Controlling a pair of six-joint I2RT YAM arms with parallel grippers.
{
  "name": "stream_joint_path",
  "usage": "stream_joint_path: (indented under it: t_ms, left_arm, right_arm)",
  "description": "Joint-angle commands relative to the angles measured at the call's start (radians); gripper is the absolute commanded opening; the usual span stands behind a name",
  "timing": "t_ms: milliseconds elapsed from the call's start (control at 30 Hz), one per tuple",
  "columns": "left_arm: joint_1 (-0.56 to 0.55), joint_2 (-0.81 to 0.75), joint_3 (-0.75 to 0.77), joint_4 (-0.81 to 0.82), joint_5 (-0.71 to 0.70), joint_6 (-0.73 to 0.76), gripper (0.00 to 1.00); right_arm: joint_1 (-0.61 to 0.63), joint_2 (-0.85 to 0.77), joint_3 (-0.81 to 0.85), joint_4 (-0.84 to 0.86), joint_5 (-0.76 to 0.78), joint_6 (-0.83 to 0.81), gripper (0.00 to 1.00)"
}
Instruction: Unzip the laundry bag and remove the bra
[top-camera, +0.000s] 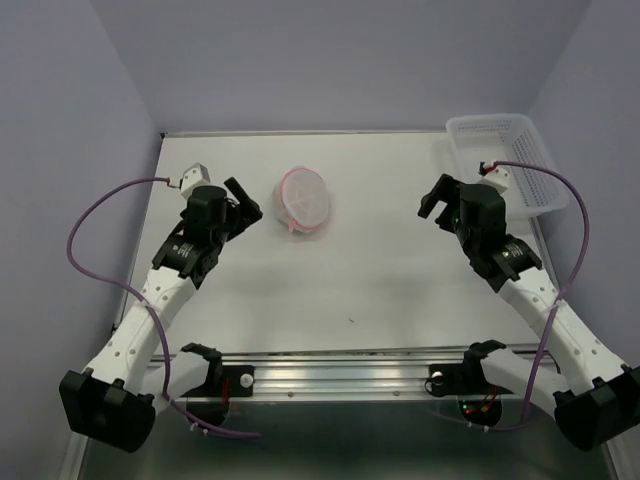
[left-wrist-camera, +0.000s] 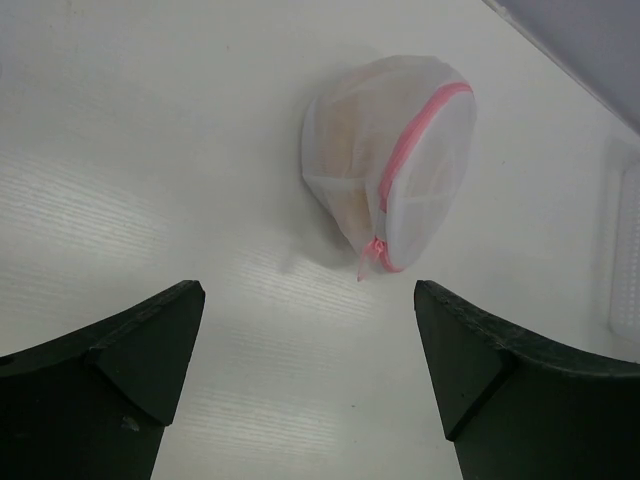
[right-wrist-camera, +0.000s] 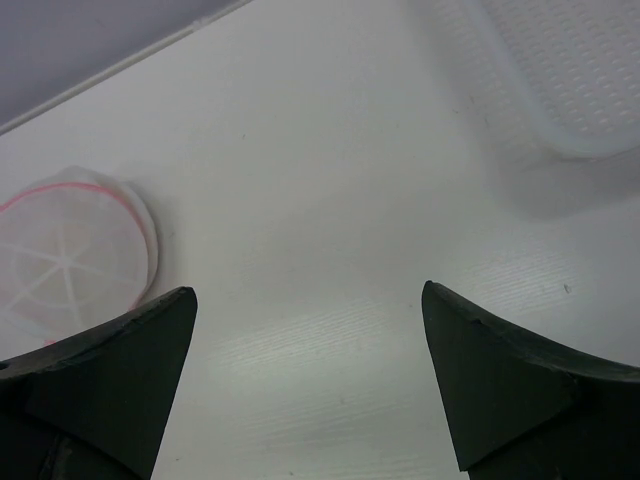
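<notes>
The laundry bag (top-camera: 304, 199) is a round white mesh pouch with pink zipper edging, lying at the table's back middle. In the left wrist view the bag (left-wrist-camera: 385, 165) is zipped, with its pink pull tab (left-wrist-camera: 370, 257) hanging at the near end. Tan fabric, the bra (left-wrist-camera: 350, 125), shows faintly through the mesh. My left gripper (top-camera: 243, 203) is open and empty, a short way left of the bag. My right gripper (top-camera: 436, 200) is open and empty, well to the bag's right. The bag also shows at the left edge of the right wrist view (right-wrist-camera: 70, 255).
A white plastic lattice basket (top-camera: 505, 160) stands at the back right corner, just behind the right gripper; it shows in the right wrist view (right-wrist-camera: 570, 70). Purple cables loop beside both arms. A metal rail runs along the table's near edge (top-camera: 340, 375).
</notes>
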Motion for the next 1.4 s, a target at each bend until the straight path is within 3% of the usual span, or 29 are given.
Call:
stream_joint_path:
  t_ms: [0,200,433,733,1067,1100,1200,1367]
  left_arm:
    - [0.001,0.027,0.044,0.035,0.004,0.004,0.99]
    - [0.004,0.126,0.063,0.105,0.013,0.049,0.99]
    - [0.015,0.359,0.174,0.227,0.104,0.094,0.99]
    - [0.019,0.640,0.326,0.246,0.246,0.140,0.98]
    - [0.015,0.751,0.363,0.289,0.325,0.112,0.66]
    - [0.013,0.754,0.362,0.289,0.326,0.111,0.55]
    - [0.013,0.743,0.351,0.283,0.321,0.103,0.36]
    - [0.002,0.674,0.300,0.289,0.338,0.050,0.15]
  right_arm:
    - [0.006,-0.009,-0.011,0.075,-0.076,-0.090,1.00]
    - [0.006,0.003,-0.030,0.113,-0.177,-0.129,1.00]
    - [0.006,0.009,-0.008,0.103,-0.214,-0.115,1.00]
    - [0.006,0.058,0.002,0.100,-0.157,-0.114,1.00]
    - [0.006,0.181,-0.024,0.132,-0.272,-0.163,1.00]
    - [0.006,0.192,-0.022,0.138,-0.279,-0.161,1.00]
    - [0.006,0.232,-0.019,0.142,-0.299,-0.176,1.00]
    - [0.037,0.249,-0.037,0.213,-0.369,-0.255,1.00]
